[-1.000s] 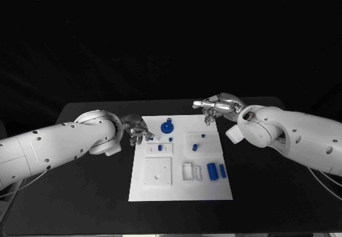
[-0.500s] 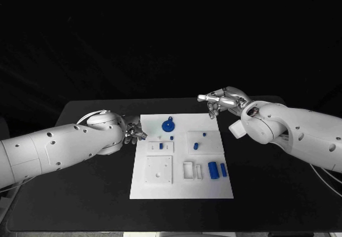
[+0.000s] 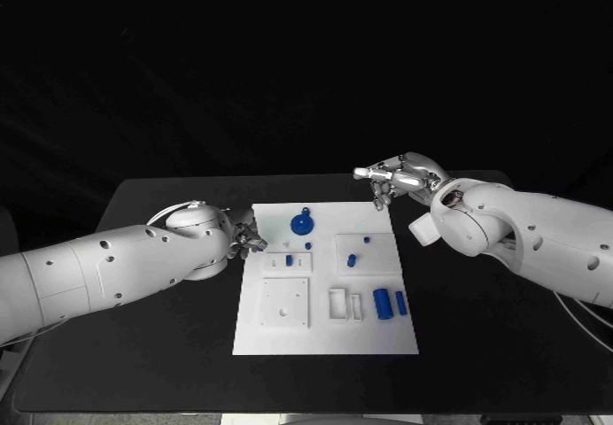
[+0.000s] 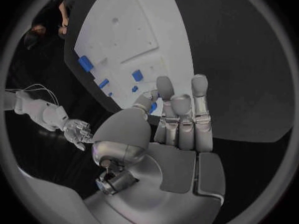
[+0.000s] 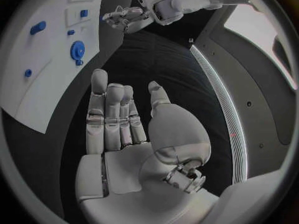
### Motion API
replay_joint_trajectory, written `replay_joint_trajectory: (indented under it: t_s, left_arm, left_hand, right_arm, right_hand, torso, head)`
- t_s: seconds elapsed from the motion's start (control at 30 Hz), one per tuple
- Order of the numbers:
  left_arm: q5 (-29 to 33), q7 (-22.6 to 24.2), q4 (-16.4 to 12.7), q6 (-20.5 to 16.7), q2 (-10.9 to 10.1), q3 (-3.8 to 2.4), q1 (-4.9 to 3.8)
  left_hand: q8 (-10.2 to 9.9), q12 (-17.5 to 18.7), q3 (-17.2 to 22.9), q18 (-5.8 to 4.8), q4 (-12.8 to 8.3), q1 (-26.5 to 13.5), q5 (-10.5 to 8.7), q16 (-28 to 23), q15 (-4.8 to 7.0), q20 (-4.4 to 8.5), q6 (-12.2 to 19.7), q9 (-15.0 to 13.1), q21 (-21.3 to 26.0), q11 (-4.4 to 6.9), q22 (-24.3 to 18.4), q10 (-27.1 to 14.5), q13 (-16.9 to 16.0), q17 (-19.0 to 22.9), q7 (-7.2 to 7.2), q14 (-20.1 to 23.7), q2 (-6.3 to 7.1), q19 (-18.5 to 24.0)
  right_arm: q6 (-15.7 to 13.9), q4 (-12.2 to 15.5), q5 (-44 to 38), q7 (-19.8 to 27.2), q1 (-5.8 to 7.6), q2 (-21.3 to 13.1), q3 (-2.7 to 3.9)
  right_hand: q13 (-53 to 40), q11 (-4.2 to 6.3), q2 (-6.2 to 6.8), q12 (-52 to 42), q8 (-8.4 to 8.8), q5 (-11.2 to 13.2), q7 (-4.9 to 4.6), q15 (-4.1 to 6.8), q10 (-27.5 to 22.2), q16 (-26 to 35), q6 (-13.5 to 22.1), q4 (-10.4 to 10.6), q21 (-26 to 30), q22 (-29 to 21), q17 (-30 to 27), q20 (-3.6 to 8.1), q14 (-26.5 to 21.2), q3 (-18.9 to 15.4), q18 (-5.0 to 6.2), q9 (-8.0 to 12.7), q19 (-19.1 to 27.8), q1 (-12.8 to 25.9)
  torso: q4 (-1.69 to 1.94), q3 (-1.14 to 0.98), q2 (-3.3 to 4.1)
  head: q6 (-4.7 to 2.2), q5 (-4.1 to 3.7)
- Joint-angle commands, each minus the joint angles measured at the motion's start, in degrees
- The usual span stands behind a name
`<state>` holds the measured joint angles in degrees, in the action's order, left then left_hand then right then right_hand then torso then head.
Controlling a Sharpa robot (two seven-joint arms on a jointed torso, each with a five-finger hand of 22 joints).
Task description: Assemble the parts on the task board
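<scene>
Now the task board (image 3: 324, 341) lies flat in the middle of the black bench (image 3: 153, 354), blue parts (image 3: 381, 305) scattered over its far half and right side. The left hand (image 3: 243, 239) hovers just beside the board's left edge, fingers (image 4: 181, 117) straight and pressed together (holding a small blue part). The right hand (image 3: 399, 181) hangs off the board's far right corner, fingers (image 5: 112, 114) likewise straight, side by side but empty.
</scene>
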<state>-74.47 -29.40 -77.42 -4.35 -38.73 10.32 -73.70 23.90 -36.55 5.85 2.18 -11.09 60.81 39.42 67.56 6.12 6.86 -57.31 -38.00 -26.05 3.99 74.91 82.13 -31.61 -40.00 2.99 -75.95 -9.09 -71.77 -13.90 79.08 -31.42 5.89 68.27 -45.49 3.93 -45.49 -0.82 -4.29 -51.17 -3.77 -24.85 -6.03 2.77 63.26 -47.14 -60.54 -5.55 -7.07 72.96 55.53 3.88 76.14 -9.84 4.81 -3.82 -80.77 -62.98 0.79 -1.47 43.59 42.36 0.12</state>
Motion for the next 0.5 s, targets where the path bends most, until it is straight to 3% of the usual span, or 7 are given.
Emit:
replay_joint_trajectory:
  t_s: [0.03,0.5]
  left_arm:
    - [0.40,-0.11,0.26,-0.23,0.39,0.00,0.35]
    - [3.47,0.33,0.49,2.38,1.32,-0.01,1.02]
  left_hand:
    - [-0.37,0.28,5.48,-0.07,-5.14,0.22,0.30,-0.34,-0.12,0.04,-3.30,-0.09,-0.08,-0.10,1.11,0.49,-0.10,-0.05,-2.91,-0.36,0.39,-0.52]
    - [-0.37,0.47,6.84,-0.11,-5.12,-0.14,0.12,-0.37,-0.09,0.10,-3.33,-0.43,-0.20,-0.08,1.14,0.69,-0.57,-0.89,-2.91,-0.66,0.82,-0.59]
  right_arm:
    - [0.01,-0.05,-0.68,0.69,0.01,0.13,0.03]
    - [0.17,-0.32,-0.69,0.47,0.01,0.40,0.03]
  right_hand:
    - [0.05,0.27,-0.64,-0.22,0.16,-0.23,0.21,0.08,-0.07,-0.36,-0.28,-0.24,0.40,0.05,-0.08,-0.05,-0.11,-0.10,0.26,0.02,-0.45,-0.01]
    - [0.08,0.30,-0.74,-0.26,0.16,-0.20,0.22,0.09,-0.04,-0.39,-0.33,-0.50,0.55,0.22,-0.10,-0.03,-0.08,0.17,0.24,0.02,-0.53,0.02]
  torso:
    - [-0.06,-0.05,0.01]
    - [0.02,-0.04,0.00]
  head:
    - [0.11,-0.13]
    - [0.43,-0.49]
